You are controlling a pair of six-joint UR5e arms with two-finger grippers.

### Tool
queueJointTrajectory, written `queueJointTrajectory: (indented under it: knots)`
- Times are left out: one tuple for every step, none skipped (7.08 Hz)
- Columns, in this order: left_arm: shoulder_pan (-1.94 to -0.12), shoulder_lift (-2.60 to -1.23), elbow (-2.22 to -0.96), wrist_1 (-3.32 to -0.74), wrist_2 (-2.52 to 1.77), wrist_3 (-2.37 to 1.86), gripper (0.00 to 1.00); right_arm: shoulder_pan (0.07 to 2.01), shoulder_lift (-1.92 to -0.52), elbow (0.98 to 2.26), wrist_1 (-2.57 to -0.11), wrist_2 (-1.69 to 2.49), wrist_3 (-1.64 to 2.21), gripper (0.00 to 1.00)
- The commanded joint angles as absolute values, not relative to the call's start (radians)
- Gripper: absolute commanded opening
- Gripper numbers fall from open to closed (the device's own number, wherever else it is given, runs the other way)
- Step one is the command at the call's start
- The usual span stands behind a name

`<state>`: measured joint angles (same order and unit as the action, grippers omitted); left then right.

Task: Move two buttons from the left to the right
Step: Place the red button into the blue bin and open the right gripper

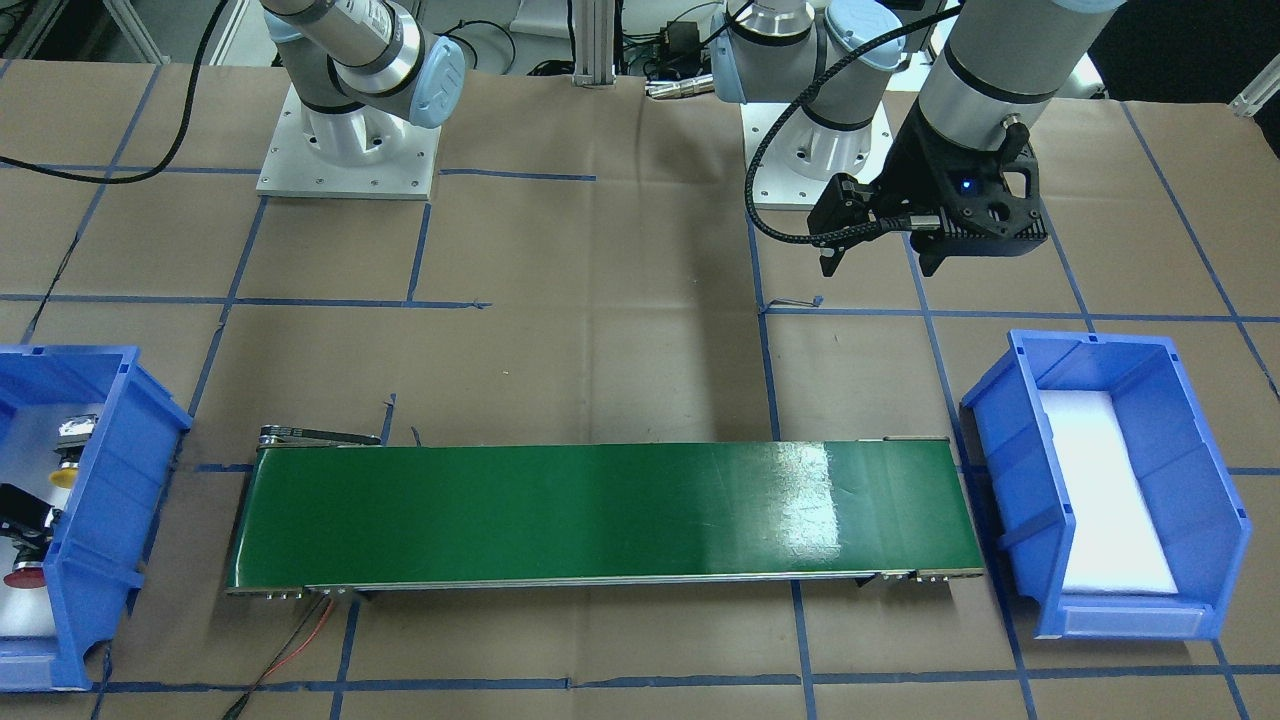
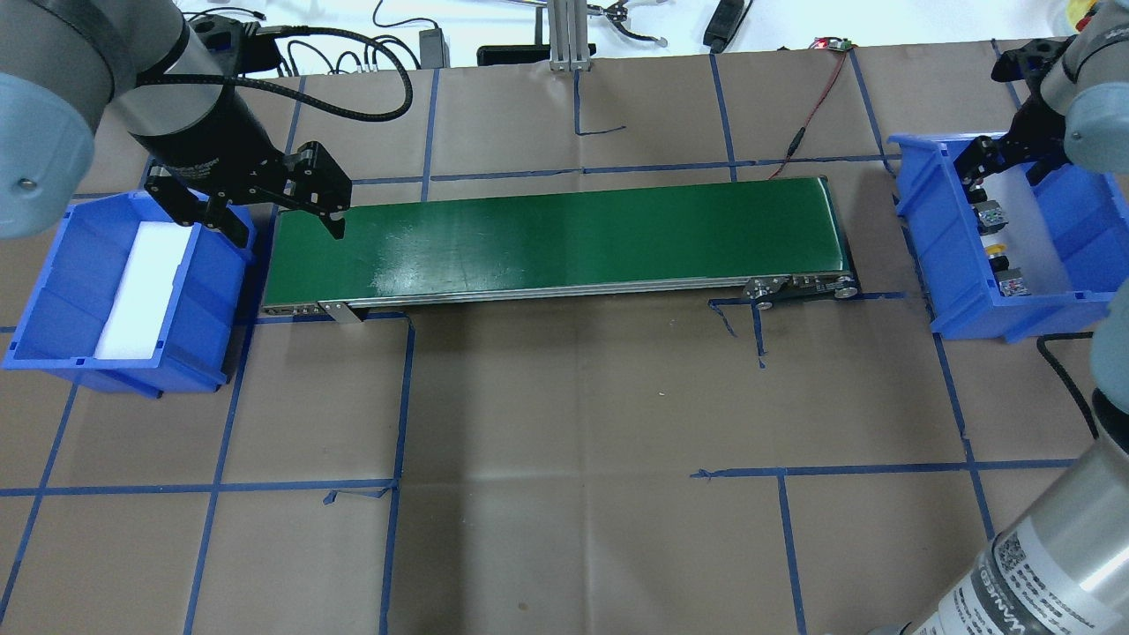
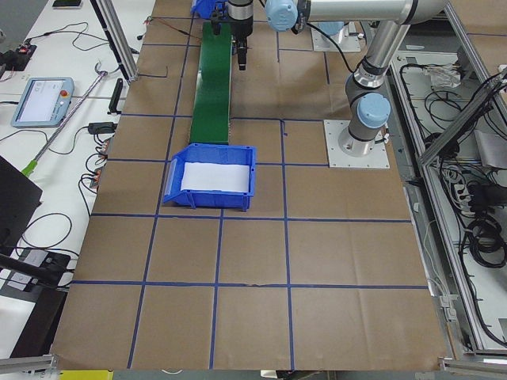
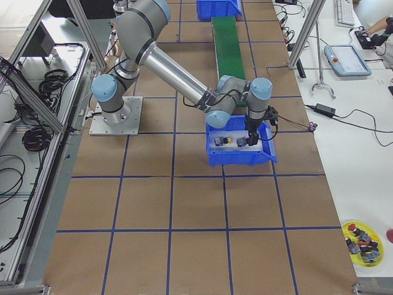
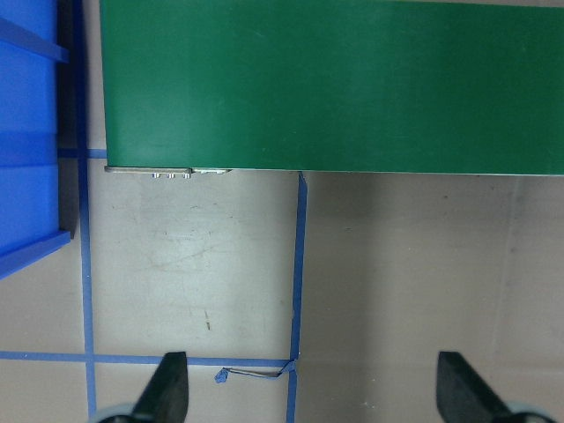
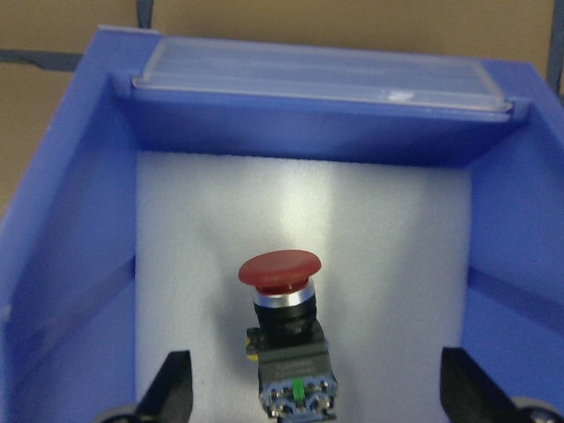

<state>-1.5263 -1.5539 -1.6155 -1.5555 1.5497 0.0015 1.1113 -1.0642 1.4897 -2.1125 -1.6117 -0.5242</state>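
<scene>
The red button (image 6: 284, 330) lies on white foam in the blue bin (image 2: 939, 238) on my right side, its cap toward the labelled end. My right gripper (image 6: 317, 388) is open above this bin, its fingers either side of the red button's body without touching it. The yellow button (image 1: 65, 472) lies beside the red button (image 1: 22, 575) in the same bin (image 1: 110, 470). My left gripper (image 2: 288, 231) is open and empty, above the table near the left end of the green conveyor belt (image 2: 556, 234). It also shows in the front view (image 1: 880, 265).
A second blue bin (image 2: 53, 291) with a white foam liner and nothing else in it stands at the belt's left end. A red wire (image 2: 816, 97) runs from the belt's far right corner. Blue tape lines cross the brown table.
</scene>
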Motion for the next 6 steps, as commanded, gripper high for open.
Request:
queueJointTrajectory:
  knots:
    - [-1.526,-1.554,-1.615,-1.555,1.551,0.002,1.0,1.123,-1.196,1.438,-1.983,-1.612,-0.49,1.0]
    - [-1.526,-1.552,-1.615,-1.555,1.551,0.002,1.0,1.146,-1.26,1.41,-1.871,-1.608,-0.45,1.0]
    - [-1.526,-1.552,-1.615,-1.555,1.552,0.002,1.0,1.217,-1.297,1.387,-1.847,-1.611,-0.389,1.0]
    - [-1.526,-1.554,-1.612,-1.555,1.552,0.002,1.0,1.33,-1.316,1.382,-1.804,-1.612,-0.381,1.0]
    - [-1.526,-1.554,-1.611,-1.558,1.554,0.002,1.0,1.439,-1.354,1.381,-1.705,-1.623,-0.33,1.0]
    - [-1.526,-1.554,-1.608,-1.562,1.555,-0.002,1.0,1.521,-1.376,1.382,-1.656,-1.62,-0.187,1.0]
